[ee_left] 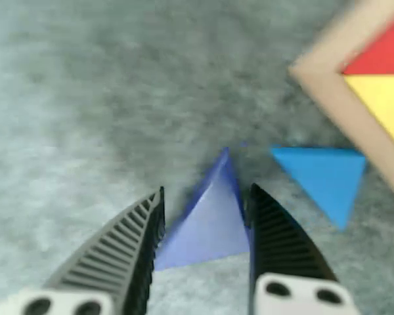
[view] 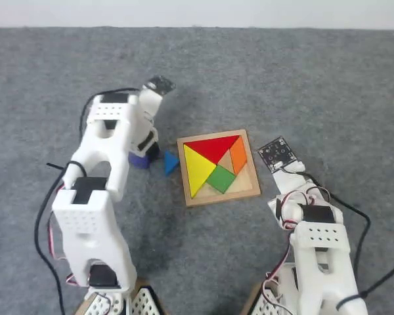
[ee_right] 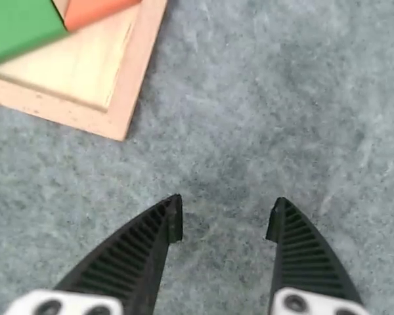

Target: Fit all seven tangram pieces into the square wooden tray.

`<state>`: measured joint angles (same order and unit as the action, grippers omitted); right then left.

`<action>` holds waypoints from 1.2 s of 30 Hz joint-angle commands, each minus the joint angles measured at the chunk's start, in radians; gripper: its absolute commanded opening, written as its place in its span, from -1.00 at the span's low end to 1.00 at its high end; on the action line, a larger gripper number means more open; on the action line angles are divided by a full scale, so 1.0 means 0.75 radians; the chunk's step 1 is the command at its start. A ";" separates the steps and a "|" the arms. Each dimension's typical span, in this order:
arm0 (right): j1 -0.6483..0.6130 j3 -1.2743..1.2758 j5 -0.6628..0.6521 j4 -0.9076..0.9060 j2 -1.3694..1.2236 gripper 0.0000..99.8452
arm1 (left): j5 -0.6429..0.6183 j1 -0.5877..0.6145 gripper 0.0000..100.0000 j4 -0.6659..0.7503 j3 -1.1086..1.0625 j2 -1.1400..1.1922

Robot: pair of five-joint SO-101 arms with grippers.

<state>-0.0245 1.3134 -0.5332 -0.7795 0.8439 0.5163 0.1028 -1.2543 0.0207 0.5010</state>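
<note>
The step in hand looks like the pick-up of the purple triangle (ee_left: 207, 230), with the tray partly filled. The left gripper (ee_left: 207, 190) is down over this piece, its jaws narrow, one touching an edge and the other just beside the opposite edge; I judge it not yet firmly pinched. The next move calls for closing squarely on the slanted edges so the piece does not twist out, then lifting it past the blue triangle (ee_left: 325, 174), which lies between it and the square wooden tray (view: 187, 197).

The tray sits on the grey worktop (view: 315, 79) between the arms; it holds a red triangle (view: 213, 147), a yellow triangle (view: 197, 169), a green square (view: 220, 177) and an orange parallelogram (view: 239, 155), with bare wood along one side.

The right gripper (ee_right: 224, 213) hangs over the worktop just off a tray corner, jaws wide and holding nothing.
</note>
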 commanded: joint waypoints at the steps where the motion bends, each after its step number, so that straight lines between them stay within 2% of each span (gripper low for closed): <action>1: 0.019 -0.006 0.016 0.056 0.038 -0.55 | 0.006 0.025 -0.59 -0.037 0.071 -0.229; 4: 0.019 -0.006 0.018 0.056 0.038 -0.55 | 0.012 0.020 -0.57 -0.135 0.056 -0.340; 6: 0.019 -0.006 0.018 0.056 0.038 -0.55 | 0.014 0.018 -0.57 -0.137 0.001 -0.393; 14: 0.017 -0.006 0.018 0.052 0.038 -0.55 | 0.068 -0.008 -0.57 0.131 -0.357 -0.319; 21: 0.019 -0.006 0.018 0.052 0.038 -0.55 | 0.068 0.020 -0.57 0.088 -0.222 -0.096; 30: 0.019 -0.006 0.020 0.058 0.038 -0.55 | 0.117 0.049 -0.57 -0.006 -0.130 -0.018; 33: 0.021 -0.006 0.020 0.058 0.038 -0.55 | 0.121 0.041 -0.68 -0.002 -0.130 -0.020; 36: 0.021 -0.006 0.020 0.058 0.038 -0.55 | 0.121 0.037 -0.91 -0.010 -0.114 -0.031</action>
<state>-0.0230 1.3134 -0.5301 -0.7534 0.8439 0.5900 0.1289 -1.2421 -0.0867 0.4810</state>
